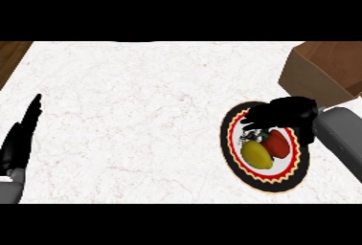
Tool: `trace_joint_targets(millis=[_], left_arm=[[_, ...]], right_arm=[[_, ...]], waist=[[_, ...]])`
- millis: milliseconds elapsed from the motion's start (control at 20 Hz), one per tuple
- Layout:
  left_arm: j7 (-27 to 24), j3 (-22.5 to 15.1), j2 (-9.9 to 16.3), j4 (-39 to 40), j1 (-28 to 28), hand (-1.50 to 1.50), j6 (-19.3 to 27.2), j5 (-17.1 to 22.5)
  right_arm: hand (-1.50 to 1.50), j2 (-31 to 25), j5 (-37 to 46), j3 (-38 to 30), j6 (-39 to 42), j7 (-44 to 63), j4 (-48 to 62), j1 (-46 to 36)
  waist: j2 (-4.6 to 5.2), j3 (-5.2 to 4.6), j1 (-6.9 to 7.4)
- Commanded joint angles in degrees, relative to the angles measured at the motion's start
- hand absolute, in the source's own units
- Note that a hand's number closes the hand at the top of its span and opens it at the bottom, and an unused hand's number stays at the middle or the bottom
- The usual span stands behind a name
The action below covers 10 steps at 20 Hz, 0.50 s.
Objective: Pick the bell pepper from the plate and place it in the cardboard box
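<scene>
Lying on the plate (236,162) at the lower right of the frame, the bell pepper (265,148) showed red beside a yellow fruit, its stem end pointing up toward the right hand (281,114). That hand hung over the plate's upper rim, fingers curled downward at the pepper's top; whether they had closed on it I could not tell (the black hand hid the contact). It likely sat there to take the pepper from above. The cardboard box (324,67) stood open at the upper right, near the plate, a short carry away. The left hand (21,139) rested at the left edge, fingers straight.
</scene>
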Motion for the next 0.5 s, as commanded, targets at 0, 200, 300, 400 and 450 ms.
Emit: trace_joint_targets(millis=[0,200,300,400,450], left_arm=[[2.32,1.47,1.9,-2.84,1.19,0.0,-1.96,1.0],[-1.06,1.82,-0.03,1.67,0.04,0.0,-0.65,-0.51],[1.09,2.23,0.67,0.32,-1.43,0.0,-2.46,0.41],[1.3,2.23,0.31,-1.47,1.09,0.0,-2.08,-0.4],[3.11,1.89,-0.63,1.27,-4.02,0.0,-0.8,-1.64]], right_arm=[[-1.5,-2.57,-1.35,0.08,4.38,-10.3,-3.45,1.57],[-1.5,0.37,-0.99,1.89,2.34,-7.78,-4.65,4.28],[-1.5,-3.17,-1.17,1.71,5.2,-9.98,-5.25,2.01],[-1.5,-3.04,-0.15,1.52,7.74,-3.62,-11.04,1.77],[-1.5,-5.25,1.63,2.79,2.53,-7.42,-8.06,4.12]], waist=[[-0.33,0.01,-0.45],[-0.1,-0.03,-0.65],[-0.12,-0.02,-0.59],[-0.32,-0.05,-0.69],[-0.09,-0.02,-1.04]])
